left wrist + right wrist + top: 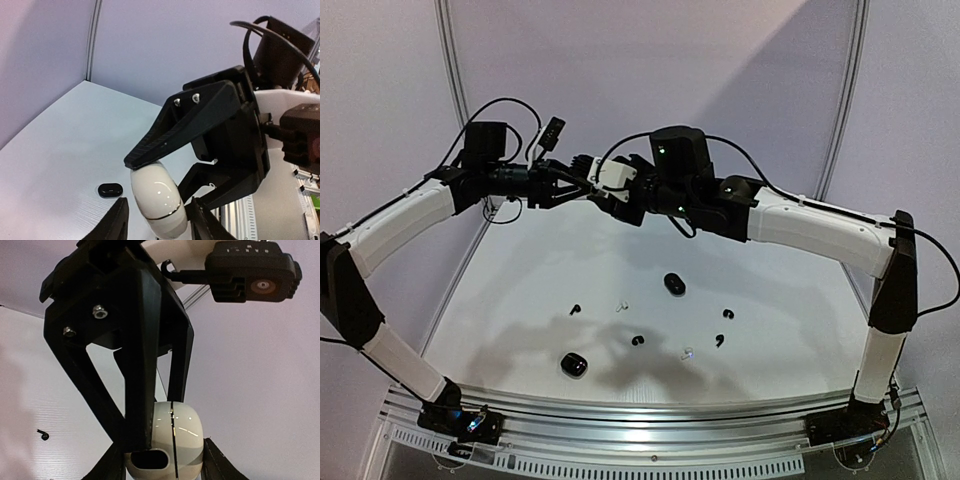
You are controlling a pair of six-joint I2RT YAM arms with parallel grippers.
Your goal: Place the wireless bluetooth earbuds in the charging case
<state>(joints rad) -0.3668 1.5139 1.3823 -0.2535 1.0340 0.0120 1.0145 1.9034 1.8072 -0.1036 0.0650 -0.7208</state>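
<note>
Both arms are raised above the table's far side and meet at a white oval charging case, which also shows in the right wrist view. My left gripper has a finger on each side of the case. My right gripper also clamps it, one finger pressing on its top. In the top view the left gripper and right gripper meet at the white case. On the table lie black earbuds and white earbuds.
A black oval case lies mid-table and shows in the left wrist view. Another black case lies near the front left. A further black earbud lies right of centre. The table's metal front rail runs along the near edge.
</note>
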